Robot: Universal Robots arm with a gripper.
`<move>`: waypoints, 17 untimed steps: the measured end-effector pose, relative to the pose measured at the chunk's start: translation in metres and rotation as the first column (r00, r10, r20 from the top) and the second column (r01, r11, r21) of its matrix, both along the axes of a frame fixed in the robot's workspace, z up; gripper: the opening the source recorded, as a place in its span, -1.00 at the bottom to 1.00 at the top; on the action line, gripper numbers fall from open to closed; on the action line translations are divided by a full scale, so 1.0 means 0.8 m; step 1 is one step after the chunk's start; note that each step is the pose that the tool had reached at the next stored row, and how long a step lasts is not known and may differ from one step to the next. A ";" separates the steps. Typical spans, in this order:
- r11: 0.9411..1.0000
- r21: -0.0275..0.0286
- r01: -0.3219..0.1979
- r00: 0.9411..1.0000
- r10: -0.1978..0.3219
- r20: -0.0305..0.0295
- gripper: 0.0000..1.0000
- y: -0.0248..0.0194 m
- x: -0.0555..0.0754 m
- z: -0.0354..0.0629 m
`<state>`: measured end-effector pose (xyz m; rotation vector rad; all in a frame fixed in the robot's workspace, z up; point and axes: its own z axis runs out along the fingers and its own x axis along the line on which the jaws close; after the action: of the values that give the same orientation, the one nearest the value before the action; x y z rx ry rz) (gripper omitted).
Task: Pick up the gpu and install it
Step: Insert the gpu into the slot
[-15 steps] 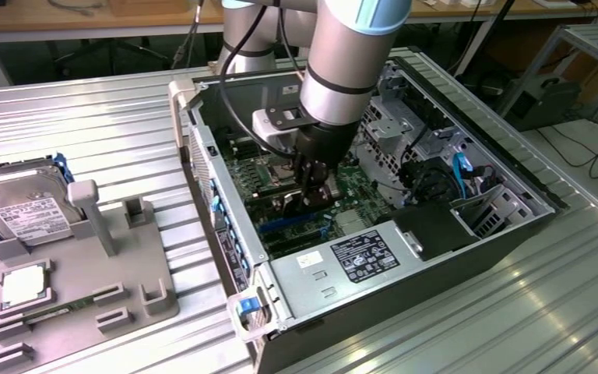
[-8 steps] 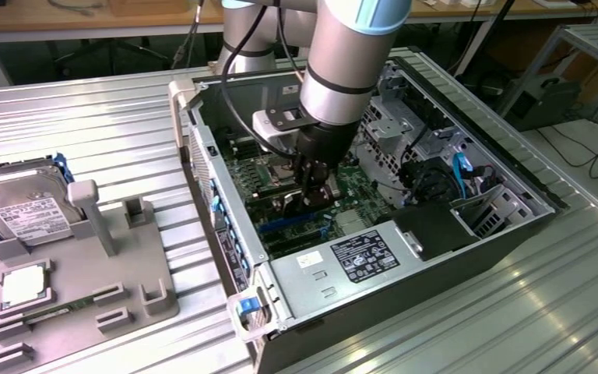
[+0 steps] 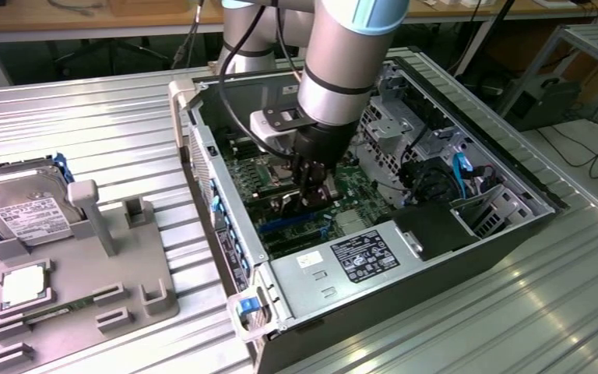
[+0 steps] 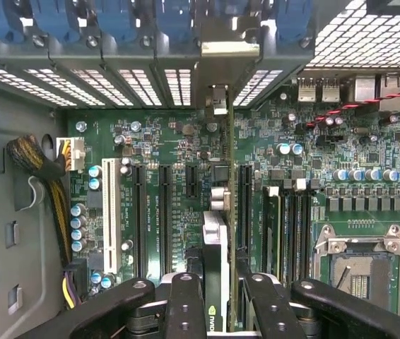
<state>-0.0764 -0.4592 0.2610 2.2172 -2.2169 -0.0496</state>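
Gripper (image 4: 218, 296) clamps the gpu (image 4: 214, 240) edge-on over the motherboard (image 4: 179, 148) (open case (image 3: 507, 167) on ribbed metal table (image 3: 102, 125)).

Robotics lab or workshop, ribbed aluminium bench (image 3: 91, 117), opened computer case (image 3: 361, 226), grey parts fixture (image 3: 71, 288), wooden desks (image 3: 71, 15) and loose cables (image 3: 579, 152) behind

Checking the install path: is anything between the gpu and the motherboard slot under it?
Nothing visible. The claw holds the gpu on edge over the motherboard, its bracket up against the case's rear slots, and the strip of board under the card looks bare.
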 end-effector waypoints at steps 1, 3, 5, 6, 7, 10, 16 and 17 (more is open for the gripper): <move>1.000 0.000 0.001 1.000 -0.001 0.000 -0.47 0.0000 -0.001 0.000; 1.000 0.000 0.002 1.000 -0.002 0.000 -0.47 0.0000 -0.002 0.000; 1.000 0.000 0.003 1.000 -0.003 0.000 -0.47 0.0000 -0.002 0.000; 1.000 0.000 0.003 1.000 -0.003 0.000 -0.47 0.0000 -0.002 0.000; 1.000 0.000 0.004 1.000 -0.004 0.000 -0.47 0.0001 -0.002 0.000; 1.000 0.000 0.004 1.000 -0.004 0.000 -0.47 0.0008 -0.002 0.000; 1.000 0.000 0.005 1.000 -0.005 0.000 -0.47 0.0019 -0.003 0.000; 1.000 0.000 0.005 1.000 -0.005 0.000 -0.47 0.0019 -0.004 0.000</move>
<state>-0.0792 -0.4577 0.2607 2.2116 -2.2226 -0.0497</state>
